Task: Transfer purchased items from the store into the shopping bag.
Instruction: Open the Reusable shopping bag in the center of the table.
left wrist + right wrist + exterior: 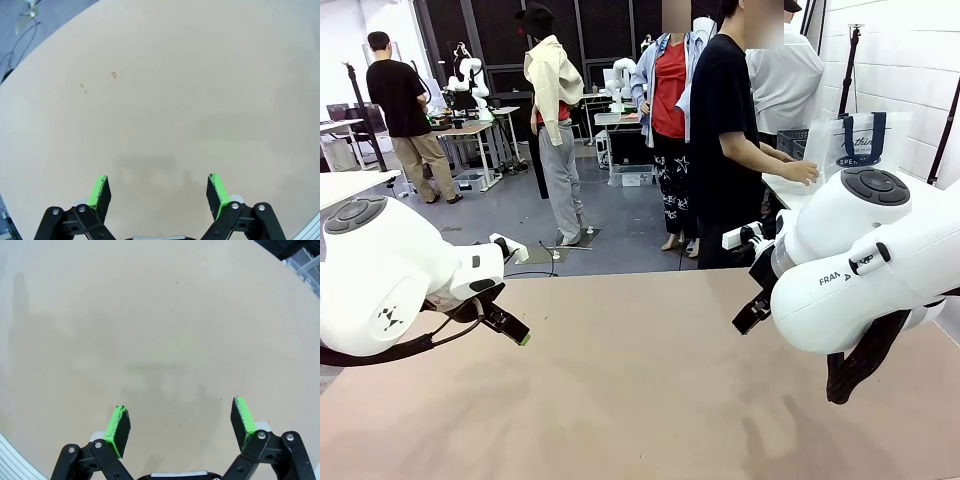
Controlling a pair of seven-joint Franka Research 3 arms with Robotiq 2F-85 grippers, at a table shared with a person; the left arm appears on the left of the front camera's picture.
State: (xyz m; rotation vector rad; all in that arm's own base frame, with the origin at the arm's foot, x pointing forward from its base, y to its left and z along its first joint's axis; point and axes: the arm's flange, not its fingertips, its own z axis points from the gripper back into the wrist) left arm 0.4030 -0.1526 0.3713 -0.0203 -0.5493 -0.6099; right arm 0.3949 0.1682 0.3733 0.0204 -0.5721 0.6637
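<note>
The left gripper (157, 184) is positioned above the table (200, 100) with its jaws spread wide. The two green pads (99, 190) are set well apart, and tan tabletop is seen between them. A few small marks (114, 75) are noted on the surface farther ahead of the gripper. A strip of grey floor (30, 30) with a cable (20, 42) is seen beyond the table edge.

The right gripper (180, 420) is likewise spread wide, its fingers (119, 427) parted over tabletop on which a faint shadow is cast.

In the front view, the left arm (390, 275) is seen at the left and the right arm (860, 260) at the right. Both are held over the far part of the table, well apart from each other.

The shopping bag (860, 140) is located off this table — it is stood upright on a separate white surface (790, 190) at the far right, beside the white wall (910, 70). Its navy handles and navy lettering are visible. The dark grey basket (792, 143) is placed just beside the bag, on its left in the picture.

A person (720, 130) in a black T-shirt is stood at that surface. One hand (802, 172) is extended to the lower corner of the bag, in front of the basket — whether contact is made cannot be told. The contents of basket and bag cannot be made out at this range. Both are well apart from either gripper.
</note>
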